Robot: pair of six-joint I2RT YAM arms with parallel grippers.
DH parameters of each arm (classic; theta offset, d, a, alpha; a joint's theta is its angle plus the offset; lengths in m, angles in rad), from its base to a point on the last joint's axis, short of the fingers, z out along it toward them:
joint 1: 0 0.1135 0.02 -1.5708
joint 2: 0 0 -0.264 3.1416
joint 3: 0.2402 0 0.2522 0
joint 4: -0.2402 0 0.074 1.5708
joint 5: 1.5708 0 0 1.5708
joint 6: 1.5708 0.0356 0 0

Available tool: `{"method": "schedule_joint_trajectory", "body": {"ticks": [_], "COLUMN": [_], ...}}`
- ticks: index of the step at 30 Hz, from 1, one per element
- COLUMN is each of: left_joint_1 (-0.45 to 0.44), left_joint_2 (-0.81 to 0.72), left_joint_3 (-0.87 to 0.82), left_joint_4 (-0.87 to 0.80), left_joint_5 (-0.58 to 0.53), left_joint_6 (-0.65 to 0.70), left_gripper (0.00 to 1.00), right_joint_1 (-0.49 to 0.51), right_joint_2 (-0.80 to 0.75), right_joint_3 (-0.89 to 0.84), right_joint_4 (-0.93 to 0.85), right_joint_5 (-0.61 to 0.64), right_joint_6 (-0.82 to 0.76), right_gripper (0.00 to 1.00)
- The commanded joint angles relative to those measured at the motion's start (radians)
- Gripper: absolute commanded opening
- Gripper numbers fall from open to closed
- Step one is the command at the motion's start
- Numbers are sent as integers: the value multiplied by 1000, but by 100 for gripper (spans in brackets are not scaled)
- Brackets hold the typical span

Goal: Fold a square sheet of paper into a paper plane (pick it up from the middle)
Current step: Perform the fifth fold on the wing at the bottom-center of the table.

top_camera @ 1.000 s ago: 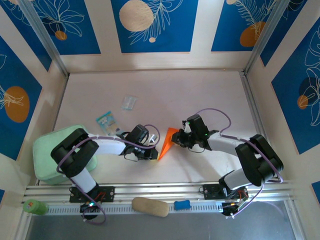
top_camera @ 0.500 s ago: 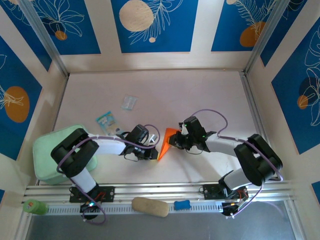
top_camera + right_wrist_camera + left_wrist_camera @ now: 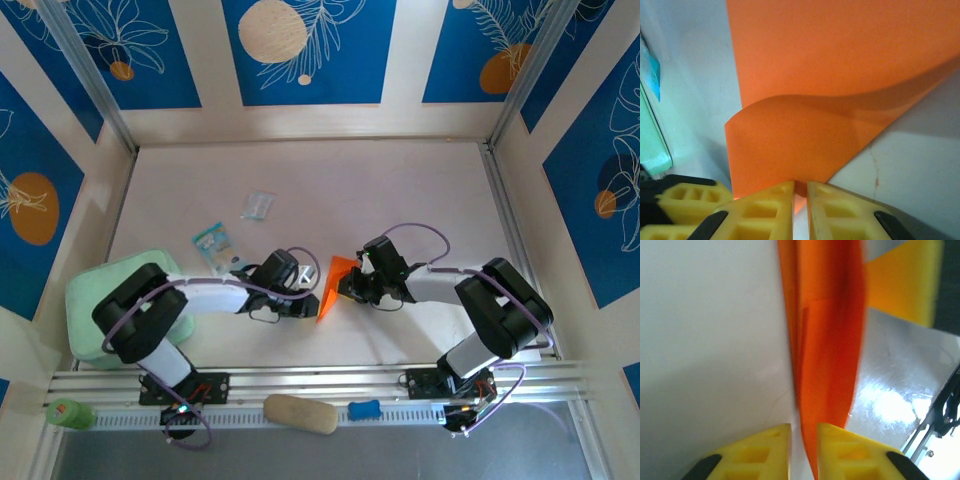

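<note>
Paper sheet (image 3: 333,285), thin, bright orange and folded into a pointed wedge, sits near the middle of the pale table (image 3: 400,190), slightly toward the near edge, between the two arms. Part of it curls up off the surface.

The right gripper (image 3: 348,285), with yellow fingertips, is at the paper sheet's right side. In the right wrist view, a corner of the paper sheet (image 3: 840,60) is pinched in the right gripper (image 3: 800,192), whose jaws are almost together.

The left gripper (image 3: 310,305), also yellow-tipped, meets the wedge's near point from the left. In the left wrist view its jaws (image 3: 803,440) are slightly parted. The paper's (image 3: 825,340) thin edge runs into the gap, with a sliver of table showing beside it.

Farther left lie a small blue-and-white packet (image 3: 210,240) and a clear crinkled wrapper (image 3: 258,205). A mint green cushioned pad (image 3: 95,300) sits at the near left.
</note>
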Motion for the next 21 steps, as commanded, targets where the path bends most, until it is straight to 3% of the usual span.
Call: {"method": "schedule_joint_trajectory", "body": {"ticks": [1, 4, 6, 16, 21], "left_joint_1": [-3, -5, -5, -5, -5], "left_joint_2": [-72, -78, -52, 91, 139], "left_joint_3": [1, 19, 48, 111, 139], "left_joint_4": [3, 36, 40, 63, -2], "left_joint_5": [-76, -50, -19, 74, 47], "left_joint_6": [18, 32, 43, 51, 81], "left_gripper": [27, 41, 43, 48, 41], "right_joint_1": [-3, -4, -3, -5, -8], "right_joint_2": [11, 14, 15, 3, -5], "right_joint_3": [22, 23, 24, 25, 28], "right_joint_4": [-10, -10, -5, -10, -12], "right_joint_5": [-5, -5, -7, -8, -12], "right_joint_6": [-4, -4, -2, -1, -1], "right_gripper": [14, 14, 15, 15, 14]}}
